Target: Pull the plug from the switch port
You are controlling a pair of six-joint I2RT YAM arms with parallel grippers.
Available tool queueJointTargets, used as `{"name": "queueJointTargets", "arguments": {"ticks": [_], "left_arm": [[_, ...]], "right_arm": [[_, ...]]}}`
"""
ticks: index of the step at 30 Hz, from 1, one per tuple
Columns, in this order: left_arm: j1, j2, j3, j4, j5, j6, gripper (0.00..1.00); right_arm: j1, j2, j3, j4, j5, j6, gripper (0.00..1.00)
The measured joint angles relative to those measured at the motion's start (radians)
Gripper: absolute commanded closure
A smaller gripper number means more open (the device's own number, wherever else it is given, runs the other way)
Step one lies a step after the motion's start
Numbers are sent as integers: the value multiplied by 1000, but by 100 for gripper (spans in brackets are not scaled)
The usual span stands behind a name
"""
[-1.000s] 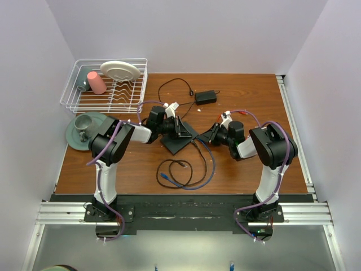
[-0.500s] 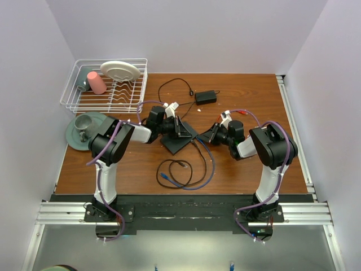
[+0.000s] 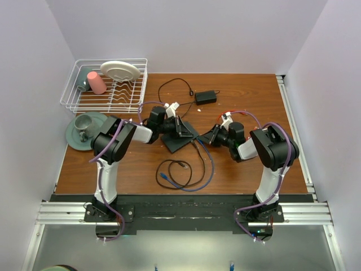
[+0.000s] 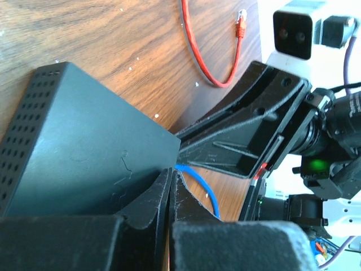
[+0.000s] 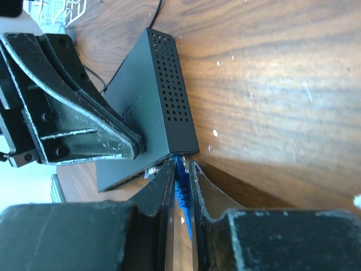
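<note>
The switch (image 3: 179, 140) is a thin flat black box lying mid-table; it also shows in the right wrist view (image 5: 148, 107) and the left wrist view (image 4: 84, 147). A blue plug (image 5: 181, 183) sits in a socket at the switch's near corner, and its blue cable (image 4: 198, 185) trails away. My right gripper (image 5: 181, 165) is shut on the plug, one finger on each side. My left gripper (image 4: 171, 176) is shut, its tips resting on the switch's top face. In the top view the left gripper (image 3: 176, 125) and the right gripper (image 3: 207, 137) face each other across the switch.
A black power brick (image 3: 206, 96) with a thin cord lies behind the switch. Looped cables (image 3: 183, 175) lie in front. A red cable (image 4: 197, 56) lies near the right arm. A wire dish rack (image 3: 73, 104) and a green plate (image 3: 72, 138) with a cup stand at the left.
My right gripper has hardly moved from the switch's corner. The left gripper and the switch have not visibly moved.
</note>
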Motion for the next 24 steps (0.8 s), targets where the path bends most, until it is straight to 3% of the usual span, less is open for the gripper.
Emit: {"name": "queueJointTargets", "arguments": {"ticks": [15, 24], "left_arm": [[-1, 21, 40, -10, -7, -1, 100], [-58, -76, 64, -239, -140, 189, 100]], "right_arm": [[0, -44, -56, 3, 20, 11, 100], [0, -44, -56, 3, 20, 13, 100]]}}
